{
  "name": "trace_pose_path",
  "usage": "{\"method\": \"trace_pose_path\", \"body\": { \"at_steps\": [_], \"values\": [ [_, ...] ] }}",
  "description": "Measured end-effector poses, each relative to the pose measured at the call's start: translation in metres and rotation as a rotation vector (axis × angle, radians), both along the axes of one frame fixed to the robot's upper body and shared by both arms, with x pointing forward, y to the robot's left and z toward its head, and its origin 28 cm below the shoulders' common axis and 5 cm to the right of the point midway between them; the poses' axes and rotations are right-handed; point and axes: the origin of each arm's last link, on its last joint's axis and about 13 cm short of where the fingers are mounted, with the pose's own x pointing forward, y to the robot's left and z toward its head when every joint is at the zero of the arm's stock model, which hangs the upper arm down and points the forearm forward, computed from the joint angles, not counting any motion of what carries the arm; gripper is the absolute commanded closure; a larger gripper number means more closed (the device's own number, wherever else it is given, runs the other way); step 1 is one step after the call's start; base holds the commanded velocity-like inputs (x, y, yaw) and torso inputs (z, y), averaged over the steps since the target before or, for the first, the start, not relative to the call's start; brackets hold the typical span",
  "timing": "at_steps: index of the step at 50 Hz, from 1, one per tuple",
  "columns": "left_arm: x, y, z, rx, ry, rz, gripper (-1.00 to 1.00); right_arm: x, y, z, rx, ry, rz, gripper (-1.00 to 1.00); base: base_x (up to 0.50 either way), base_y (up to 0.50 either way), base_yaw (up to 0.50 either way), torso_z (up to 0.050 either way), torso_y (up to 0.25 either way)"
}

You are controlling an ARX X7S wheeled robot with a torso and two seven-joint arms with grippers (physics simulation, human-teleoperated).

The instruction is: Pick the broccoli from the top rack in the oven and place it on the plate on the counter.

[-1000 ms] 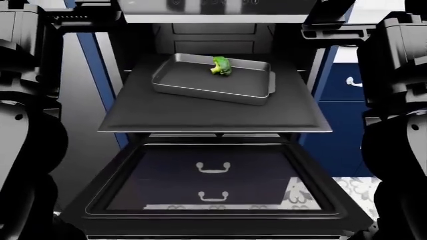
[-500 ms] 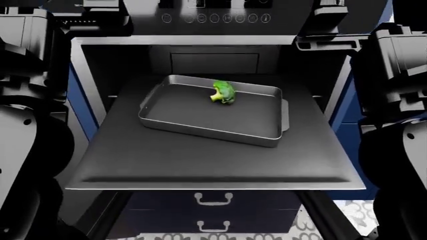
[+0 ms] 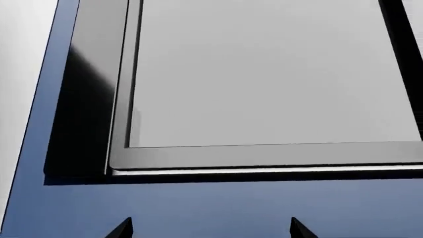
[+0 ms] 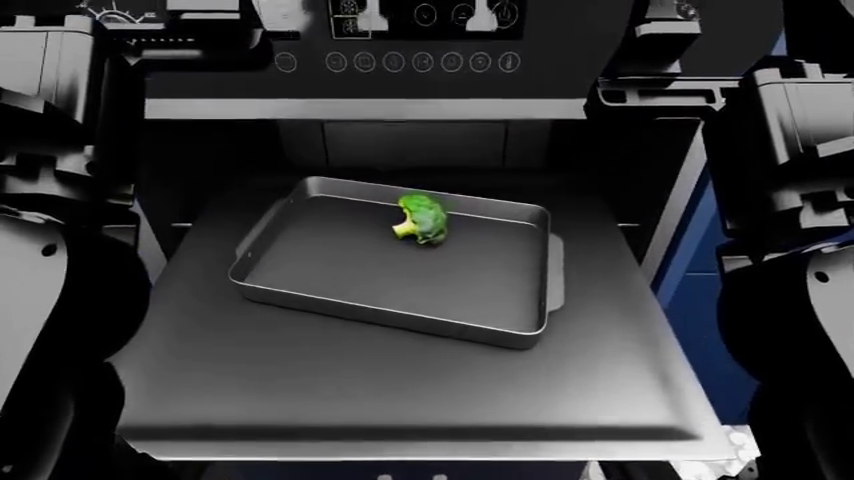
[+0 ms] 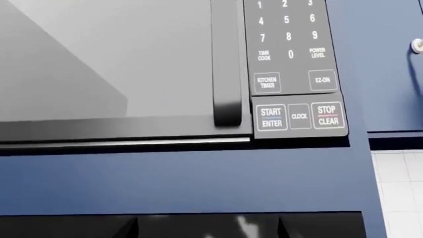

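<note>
The broccoli (image 4: 422, 217) is seen lying in a rimmed baking tray (image 4: 400, 270), toward its far side, and the tray is set on the top rack (image 4: 400, 390), which is pulled out of the oven (image 4: 400, 100), presumably so the floret can be reached from above. Both arms are raised well above and to either side of the rack, neither near the floret.

In the left wrist view only two dark fingertips of the left gripper (image 3: 210, 229) are shown, set apart, with nothing between them; a grey door panel (image 3: 264, 74) framed in navy lies ahead of it. The right gripper (image 5: 208, 227) is likewise spread and empty, and a microwave keypad (image 5: 294, 74) and door handle (image 5: 225, 64) are faced by it.

The plate and counter are not visible. The tray's raised rim is judged the only obstacle around the floret; the oven's control panel (image 4: 400, 62) overhangs behind it.
</note>
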Motion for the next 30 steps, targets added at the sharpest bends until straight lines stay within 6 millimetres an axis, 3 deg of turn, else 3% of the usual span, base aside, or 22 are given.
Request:
{"method": "trace_pose_path", "body": {
  "at_steps": [30],
  "values": [
    [-0.0045, -0.0013, 0.0031, -0.031, -0.059, -0.053, -1.0, -0.0009, 0.0008, -0.0046, -0.012, 0.001, 0.006, -1.0, 0.0, 0.0, 0.0, 0.05, 0.0]
  ]
}}
